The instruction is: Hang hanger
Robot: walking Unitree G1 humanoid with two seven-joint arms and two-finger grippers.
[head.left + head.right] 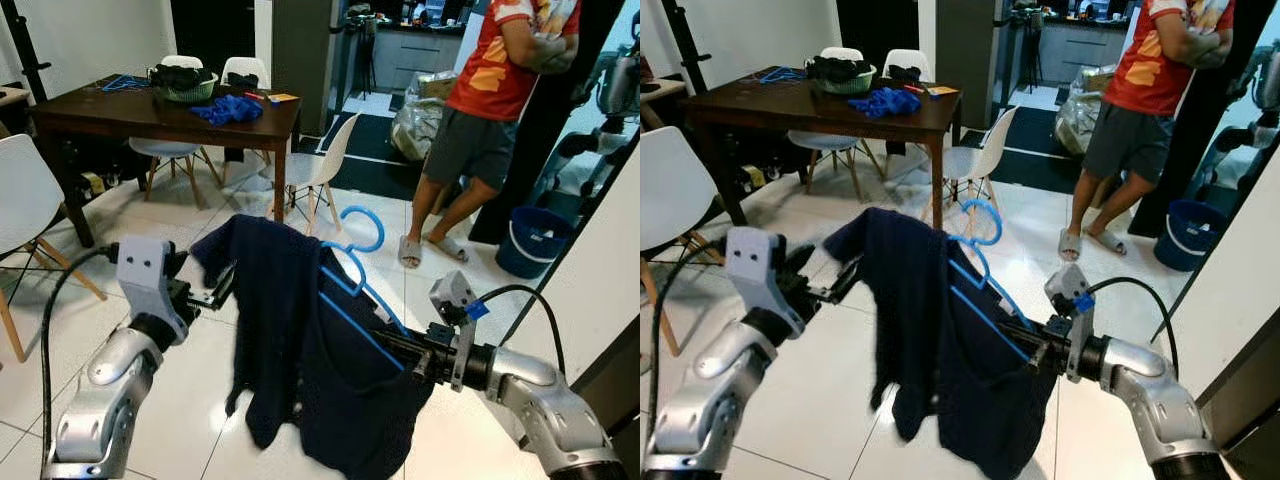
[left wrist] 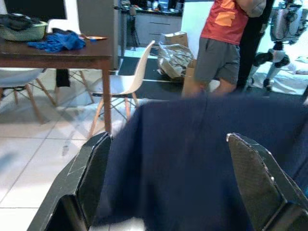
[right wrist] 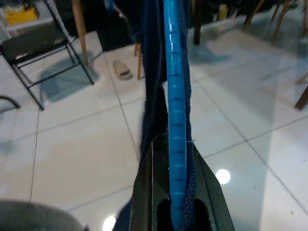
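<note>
Right jaws [image 3: 175, 192] tight around blue hanger [image 1: 352, 283] under dark garment [image 1: 300, 340].

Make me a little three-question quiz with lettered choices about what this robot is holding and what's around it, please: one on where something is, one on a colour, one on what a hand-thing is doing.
1. Where does the blue cloth lie?
A. on the dark wooden table
B. on the floor
C. on a white chair

2. What colour is the hanger?
A. red
B. blue
C. white

3. What is the right end effector doing?
A. hanging open over the table
B. gripping a bucket
C. clamped on the hanger and the navy garment

Answers:
1. A, the cloth sits on the tabletop beside a green basket.
2. B, its hook and bars are bright blue against the dark fabric.
3. C, the right wrist view shows both fingers pinching the blue bar with fabric.
</note>
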